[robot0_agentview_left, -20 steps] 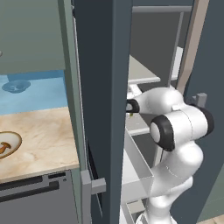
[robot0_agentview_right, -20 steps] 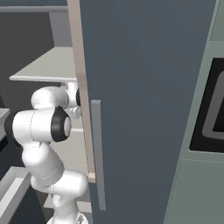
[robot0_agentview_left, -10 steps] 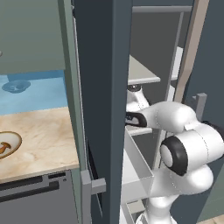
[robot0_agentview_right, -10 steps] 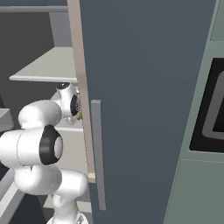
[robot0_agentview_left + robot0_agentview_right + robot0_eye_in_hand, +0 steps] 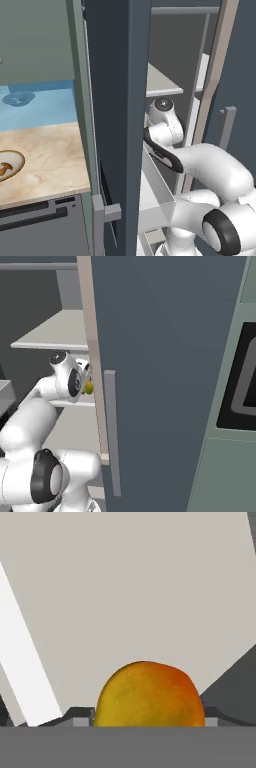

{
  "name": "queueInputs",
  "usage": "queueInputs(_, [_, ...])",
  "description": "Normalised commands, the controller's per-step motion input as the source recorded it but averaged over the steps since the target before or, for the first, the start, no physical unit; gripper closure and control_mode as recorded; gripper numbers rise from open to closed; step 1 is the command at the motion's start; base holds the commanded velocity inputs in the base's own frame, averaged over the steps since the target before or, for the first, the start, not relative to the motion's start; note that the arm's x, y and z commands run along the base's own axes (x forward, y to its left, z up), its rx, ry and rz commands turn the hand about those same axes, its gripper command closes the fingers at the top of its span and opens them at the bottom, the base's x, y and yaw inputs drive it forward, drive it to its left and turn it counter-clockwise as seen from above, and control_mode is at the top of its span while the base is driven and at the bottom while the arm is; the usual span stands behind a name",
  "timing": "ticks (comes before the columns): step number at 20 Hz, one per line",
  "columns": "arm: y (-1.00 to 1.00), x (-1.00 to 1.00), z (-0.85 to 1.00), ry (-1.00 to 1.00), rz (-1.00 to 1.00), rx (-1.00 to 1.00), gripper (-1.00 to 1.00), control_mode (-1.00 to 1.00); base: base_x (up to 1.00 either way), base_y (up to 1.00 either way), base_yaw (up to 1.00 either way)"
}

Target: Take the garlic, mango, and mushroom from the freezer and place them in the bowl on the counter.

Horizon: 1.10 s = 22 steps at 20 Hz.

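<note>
Gripper point(image 5: 149, 722) jaws part-open, clamped on mango point(image 5: 149, 694) inside freezer point(image 5: 117, 100); mango's long axis spans the jaws

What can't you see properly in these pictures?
- Mango: hand view, lower part cut off at the bottom; right base view, a small yellow-green speck beside the freezer door.
- Pincer: whether it grips the mango, can't tell.
- Bowl: left base view, cut by the left edge.

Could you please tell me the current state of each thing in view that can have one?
freezer: door open.
mango: between the gripper's fingers, seemingly gripped.
gripper: jaws wide, either side of the mango.
bowl: upright on the counter, something orange inside.
</note>
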Motion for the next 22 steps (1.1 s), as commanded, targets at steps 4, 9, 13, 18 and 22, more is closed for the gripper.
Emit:
queueInputs(4, [0.00,-0.70,0.74,-0.03,0.00,0.00,1.00,-1.00,0.00,0.00,0.00])
queueInputs(9, [0.00,-0.83,0.65,0.00,0.00,0.00,1.00,-1.00,0.00,0.00,0.00])
queueInputs(13, [-0.01,-0.72,0.62,0.00,0.00,0.00,1.00,-1.00,0.00,0.00,0.00])
queueInputs(18, [-0.32,-0.66,0.47,-0.04,0.00,0.00,1.00,-1.00,0.00,0.00,0.00])
queueInputs(22, [-0.32,-0.45,0.28,-0.02,0.00,0.00,1.00,-1.00,0.00,0.00,0.00])
